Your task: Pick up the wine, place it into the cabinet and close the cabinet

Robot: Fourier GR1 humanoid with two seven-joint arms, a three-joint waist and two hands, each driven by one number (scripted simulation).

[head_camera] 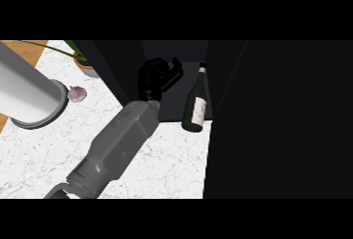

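The wine bottle (196,105) is dark green with a pale label and lies on its side in the dark open cabinet (172,51), its base jutting out past the front edge of the cabinet floor. My left hand (157,77) is inside the cabinet opening, immediately left of the bottle with a small gap between them. Its fingers are spread and relaxed and hold nothing. The grey forearm runs from the lower left up to the hand. My right hand does not show.
A wide black cabinet door (283,116) fills the right side, swung open. A tall white cylinder (27,91) stands on the marble counter (165,163) at the left, with a small purple vegetable (76,94) beside it. A potted plant (86,67) sits at the back.
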